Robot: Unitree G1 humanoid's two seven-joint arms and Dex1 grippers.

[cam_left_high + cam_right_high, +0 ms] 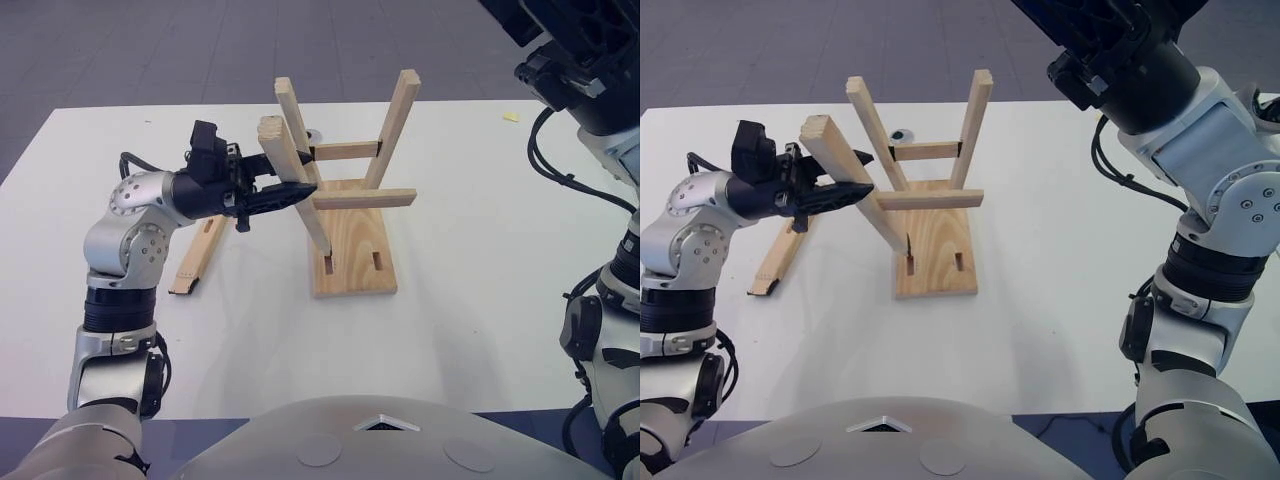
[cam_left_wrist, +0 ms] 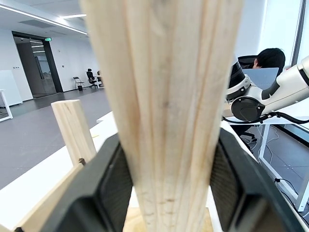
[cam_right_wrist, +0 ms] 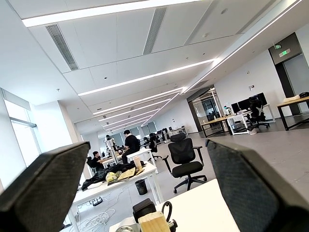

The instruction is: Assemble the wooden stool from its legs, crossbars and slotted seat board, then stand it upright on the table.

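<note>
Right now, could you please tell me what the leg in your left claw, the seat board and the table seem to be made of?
The leg looks like pale, unvarnished wood, with straight grain lines. The seat board seems the same matte wood, with arched grain. The table is smooth and white, perhaps laminate.

Pale wood on white, black gripper.
Noted seat board (image 1: 355,262) and legs (image 1: 400,110) light pine, fine straight grain; table (image 1: 480,250) plain white; left gripper (image 1: 306,189) was matte black; small scrap (image 1: 511,117) yellow.

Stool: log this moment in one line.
left gripper: shut on tilted leg | leg end: at seat board slot | right gripper: open, empty | loose piece: on table
</note>
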